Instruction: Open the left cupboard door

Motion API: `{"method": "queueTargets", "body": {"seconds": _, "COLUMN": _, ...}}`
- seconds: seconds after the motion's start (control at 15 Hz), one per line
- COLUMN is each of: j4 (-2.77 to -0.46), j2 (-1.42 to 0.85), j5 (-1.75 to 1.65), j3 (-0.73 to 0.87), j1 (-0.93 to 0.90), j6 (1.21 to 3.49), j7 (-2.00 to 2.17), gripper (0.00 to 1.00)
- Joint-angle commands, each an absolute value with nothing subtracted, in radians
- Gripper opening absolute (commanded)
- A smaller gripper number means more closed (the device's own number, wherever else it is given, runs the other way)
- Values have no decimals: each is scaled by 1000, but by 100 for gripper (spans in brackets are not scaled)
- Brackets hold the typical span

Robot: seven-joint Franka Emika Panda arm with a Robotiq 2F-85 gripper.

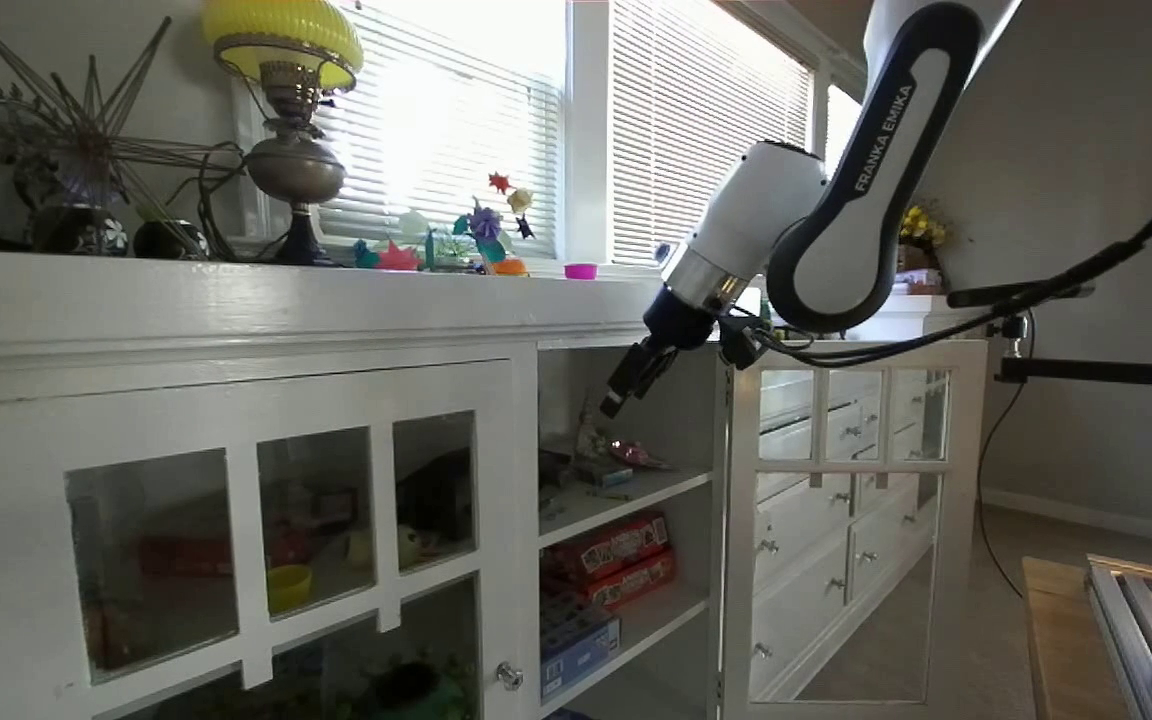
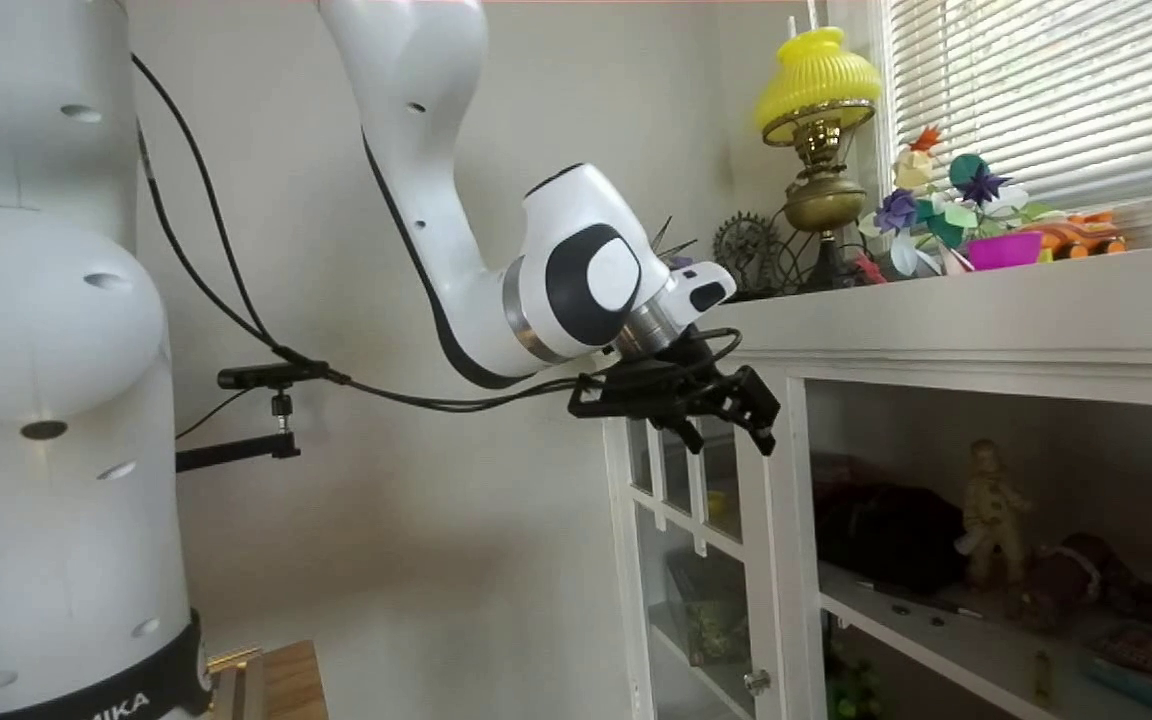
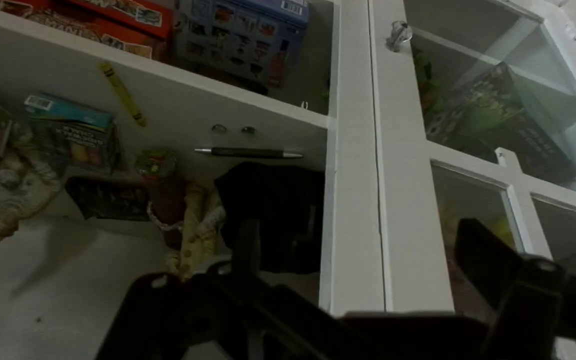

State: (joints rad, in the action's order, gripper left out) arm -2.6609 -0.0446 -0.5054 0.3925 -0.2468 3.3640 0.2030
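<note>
The left cupboard door is wide and white with glass panes in three columns. It is shut in both exterior views (image 1: 249, 540) (image 2: 758, 560). Its clear round knob (image 1: 509, 676) is on the stile beside the open compartment and also shows in an exterior view (image 2: 757, 682). In the wrist view the door (image 3: 410, 175) fills the right side, with the knob (image 3: 399, 36) near the top. My gripper (image 1: 624, 390) is open and empty, well above the knob, in front of the cupboard. Its spread fingers show in an exterior view (image 2: 731, 447) and the wrist view (image 3: 358, 235).
The right cupboard door (image 1: 958, 560) stands wide open. Its compartment's shelves (image 1: 636, 490) hold red boxes (image 1: 626, 560), a blue box (image 1: 581, 655), figurines (image 2: 994, 515) and a pen (image 3: 248, 153). The white ledge (image 1: 416, 300) above carries a yellow lamp (image 1: 291, 130) and paper flowers (image 1: 486, 225).
</note>
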Motion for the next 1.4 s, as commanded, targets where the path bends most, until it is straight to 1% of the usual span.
{"method": "queueTargets", "body": {"seconds": 0.0, "j4": -2619, "j2": -124, "j5": -643, "j3": 335, "j1": -189, "j6": 3484, "j7": 280, "gripper": 100}}
{"method": "queueTargets", "body": {"seconds": 0.27, "j4": -2497, "j2": -244, "j5": -832, "j3": 283, "j1": -101, "j6": 3603, "j7": 374, "gripper": 100}}
{"method": "queueTargets", "body": {"seconds": 0.6, "j4": -2287, "j2": -375, "j5": -995, "j3": 211, "j1": 44, "j6": 3644, "j7": 479, "gripper": 100}}
{"method": "queueTargets", "body": {"seconds": 0.8, "j4": -2206, "j2": -415, "j5": -1097, "j3": 148, "j1": 119, "j6": 3649, "j7": 549, "gripper": 100}}
{"method": "queueTargets", "body": {"seconds": 1.13, "j4": -2279, "j2": -312, "j5": -1202, "j3": 116, "j1": 166, "j6": 3476, "j7": 684, "gripper": 100}}
{"method": "queueTargets", "body": {"seconds": 1.33, "j4": -2294, "j2": -288, "j5": -1265, "j3": 82, "j1": 196, "j6": 3465, "j7": 742, "gripper": 100}}
